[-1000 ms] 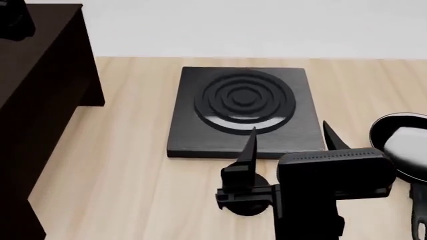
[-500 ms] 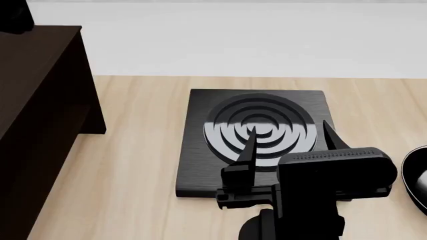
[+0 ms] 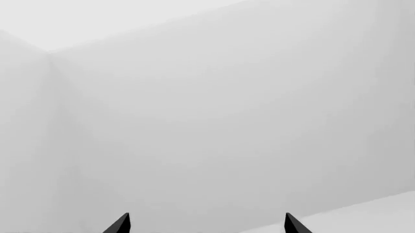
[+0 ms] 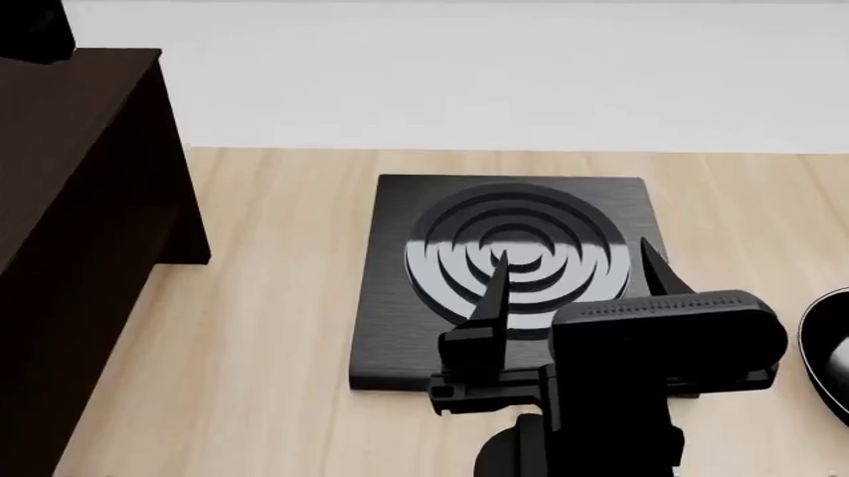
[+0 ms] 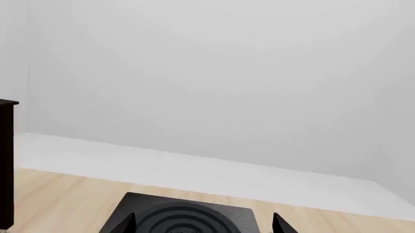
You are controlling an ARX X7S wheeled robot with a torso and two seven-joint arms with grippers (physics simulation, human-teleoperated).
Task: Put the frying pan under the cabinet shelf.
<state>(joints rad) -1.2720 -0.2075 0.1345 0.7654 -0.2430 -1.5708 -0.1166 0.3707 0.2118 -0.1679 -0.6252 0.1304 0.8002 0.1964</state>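
Head view: the right gripper [image 4: 574,273] hangs over the near edge of the burner plate [image 4: 398,328], its two pointed fingers spread apart with nothing between them. It is empty and not yet at the pan.

The frying pan [image 4: 825,353] shows only as a dark curved sliver at 3 o'clock, cut by the frame edge and well apart from the gripper. Its handle is out of view, so the grasp point cannot be judged.

The cabinet shelf [image 4: 80,238] fills the 9 o'clock side as a tall dark block standing on the wooden table [image 4: 253,328]. The space beneath it is not visible from here; whether it is open cannot be told.

Placement: the burner plate lies between pan and cabinet, centred on the table, its far edge toward 12 o'clock near the pale wall. It sits in the direct line of any carry from 3 to 9 o'clock, so the pan will probably need lifting over it or routing along the near edge.

Open room: bare wood runs between the plate's 9 o'clock edge and the cabinet, wide enough for an approach.

Left wrist view: the left gripper [image 3: 206,224] shows two finger tips set wide apart against blank wall, holding nothing and away from the table.

Right wrist view: the plate's far edge and the cabinet's corner appear; no pan.
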